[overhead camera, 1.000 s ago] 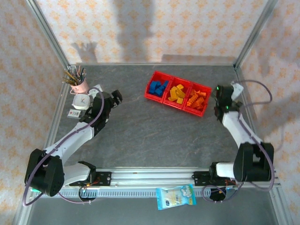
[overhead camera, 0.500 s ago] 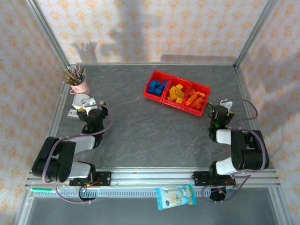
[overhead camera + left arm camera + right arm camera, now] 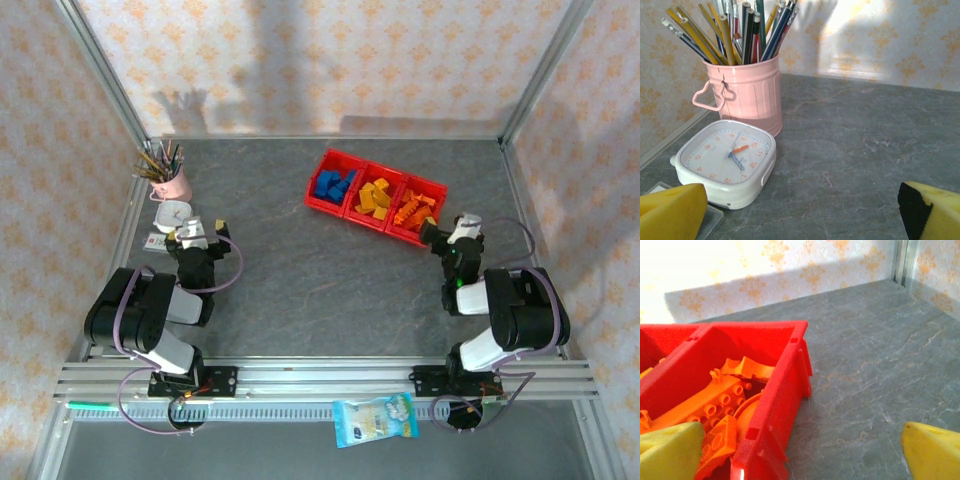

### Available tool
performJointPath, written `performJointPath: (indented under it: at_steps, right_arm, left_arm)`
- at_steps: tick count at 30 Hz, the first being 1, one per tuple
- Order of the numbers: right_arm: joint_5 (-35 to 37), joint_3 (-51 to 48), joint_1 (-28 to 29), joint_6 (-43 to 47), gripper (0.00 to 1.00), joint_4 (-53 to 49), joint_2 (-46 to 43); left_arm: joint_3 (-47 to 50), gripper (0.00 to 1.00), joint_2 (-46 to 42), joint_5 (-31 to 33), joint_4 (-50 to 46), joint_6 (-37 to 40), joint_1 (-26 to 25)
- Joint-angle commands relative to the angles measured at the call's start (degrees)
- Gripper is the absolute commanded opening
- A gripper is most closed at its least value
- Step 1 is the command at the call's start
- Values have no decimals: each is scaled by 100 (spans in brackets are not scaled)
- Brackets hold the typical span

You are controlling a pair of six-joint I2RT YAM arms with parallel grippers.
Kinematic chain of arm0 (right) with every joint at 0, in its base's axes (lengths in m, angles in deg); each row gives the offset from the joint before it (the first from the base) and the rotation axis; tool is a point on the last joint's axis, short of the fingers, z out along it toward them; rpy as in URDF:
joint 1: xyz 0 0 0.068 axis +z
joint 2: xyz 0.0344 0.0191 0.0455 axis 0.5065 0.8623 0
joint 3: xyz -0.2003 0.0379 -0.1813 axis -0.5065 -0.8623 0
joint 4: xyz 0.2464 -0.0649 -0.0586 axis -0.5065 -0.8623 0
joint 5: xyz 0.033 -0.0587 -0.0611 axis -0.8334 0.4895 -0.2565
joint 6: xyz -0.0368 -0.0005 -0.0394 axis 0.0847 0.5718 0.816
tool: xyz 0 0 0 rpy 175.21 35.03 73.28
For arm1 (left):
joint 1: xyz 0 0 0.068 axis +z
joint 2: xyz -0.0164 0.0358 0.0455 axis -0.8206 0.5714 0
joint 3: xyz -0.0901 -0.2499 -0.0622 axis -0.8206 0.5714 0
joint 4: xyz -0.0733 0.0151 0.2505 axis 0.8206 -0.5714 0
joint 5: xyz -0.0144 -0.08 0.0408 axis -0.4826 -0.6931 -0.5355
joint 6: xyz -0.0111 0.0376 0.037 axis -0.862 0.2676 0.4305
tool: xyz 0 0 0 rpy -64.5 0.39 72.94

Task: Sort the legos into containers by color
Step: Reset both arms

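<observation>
Left tool (image 3: 200, 232), top view: near-left on the desk (image 3: 300, 280), beside clock (image 3: 172, 214). Right tool (image 3: 434, 232) just beside containers (image 3: 350, 219), far right; legos (image 3: 372, 198) inside, blue, yellow, orange per bin.
Left wrist: tool (image 3: 800, 220) wide, empty; clock (image 3: 725, 160) and cup (image 3: 747, 92) ahead.
Right wrist: tool (image 3: 800, 455) wide, empty; orange legos (image 3: 715, 400) in the end bin (image 3: 775, 405).

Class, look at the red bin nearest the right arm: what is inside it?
Orange legos lie heaped inside the red bin, some studded, one arched. The bin's floor and anything beneath the heap are covered.
</observation>
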Motion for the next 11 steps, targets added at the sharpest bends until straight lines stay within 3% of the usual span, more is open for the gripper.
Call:
performJointPath:
  at_steps: [1, 11]
  right_arm:
    - [123, -9, 30, 78, 100, 370, -25]
    - [210, 0, 70, 88, 100, 366, -14]
  left_arm:
    - [-164, 100, 16, 18, 208, -214, 142]
    - [-141, 100, 26, 34, 275, -202, 141]
